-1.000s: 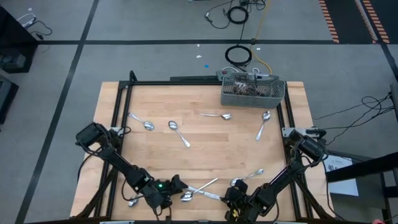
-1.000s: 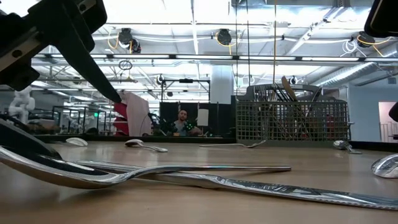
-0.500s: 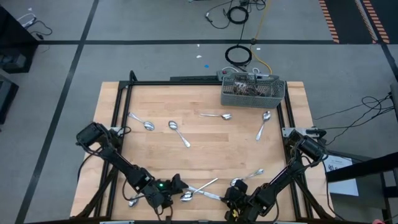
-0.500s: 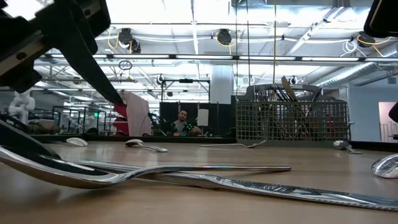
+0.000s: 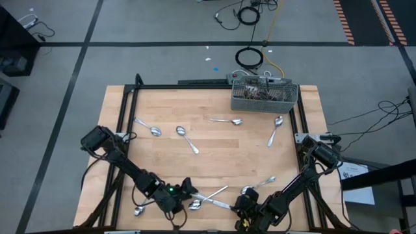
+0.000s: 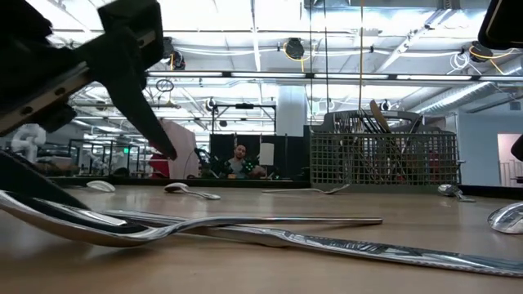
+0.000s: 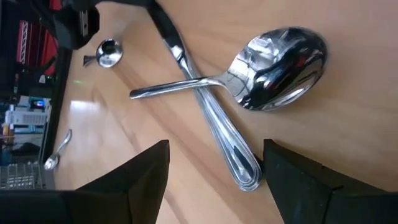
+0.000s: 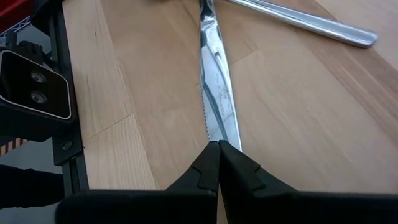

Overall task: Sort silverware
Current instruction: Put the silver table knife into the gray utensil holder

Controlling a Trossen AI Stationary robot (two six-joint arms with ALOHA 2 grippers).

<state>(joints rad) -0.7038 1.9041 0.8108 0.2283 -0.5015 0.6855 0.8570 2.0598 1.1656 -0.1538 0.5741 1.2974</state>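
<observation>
Left pincer [image 7: 214, 171] gapes wide over crossed silverware [image 7: 217, 106]; right pincer [image 8: 218, 155] shut on the knife's tip.

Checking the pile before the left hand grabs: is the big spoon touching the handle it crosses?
Touching. The left wrist view shows the spoon with its stem lying directly across the other utensil's handle, no gap. The open left hand hovers above.

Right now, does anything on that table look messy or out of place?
Yes: spoons lie scattered loose across the table, and near the left gripper a spoon lies crossed over another piece's handle. Nothing looks damaged.
</observation>
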